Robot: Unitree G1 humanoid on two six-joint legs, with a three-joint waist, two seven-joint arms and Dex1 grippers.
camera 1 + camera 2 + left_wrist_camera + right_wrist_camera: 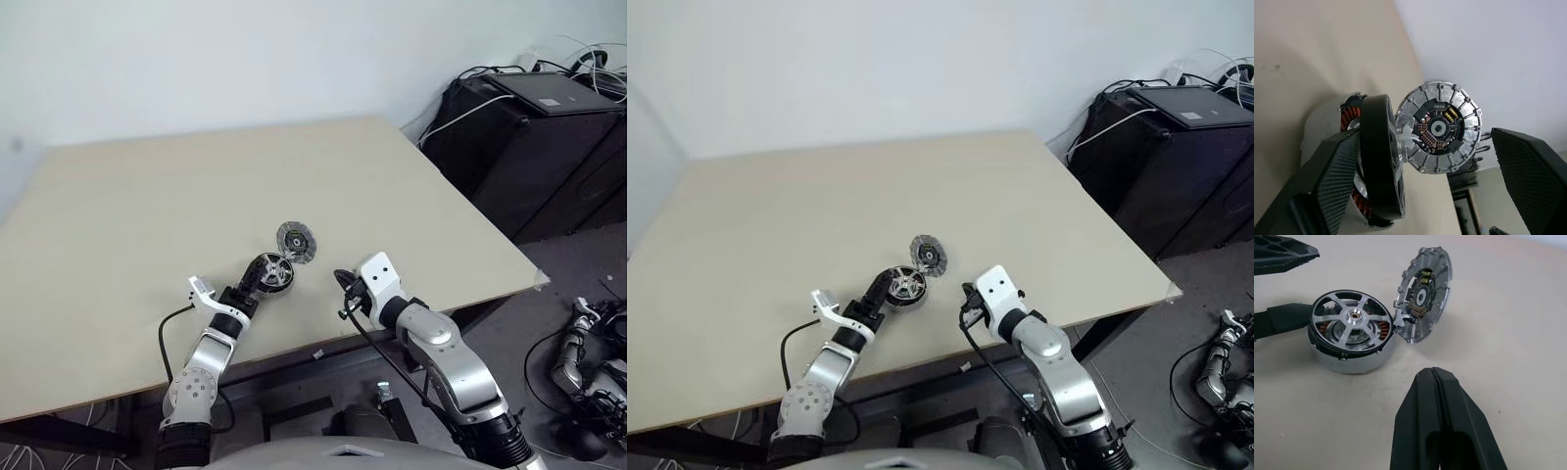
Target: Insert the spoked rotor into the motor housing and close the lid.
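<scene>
The spoked rotor point(1354, 318) sits in the top of the silver motor housing point(1349, 361), and copper windings show between its spokes. The lid point(1422, 296) stands tilted on its edge against the housing, with its dark face of small parts turned toward the rotor. My left gripper point(253, 281) is open and level at the housing's side. One of its fingers point(1281, 316) is at the housing wall and the other point(1283, 252) stands apart from it. My right gripper point(1436, 382) is shut and empty, a little short of the housing near the table's front edge.
The parts lie near the front edge of a wide beige table point(147, 215). Black cabinets point(534, 137) with cables stand off the table's right side. More cables and gear point(588, 362) lie on the floor at the right.
</scene>
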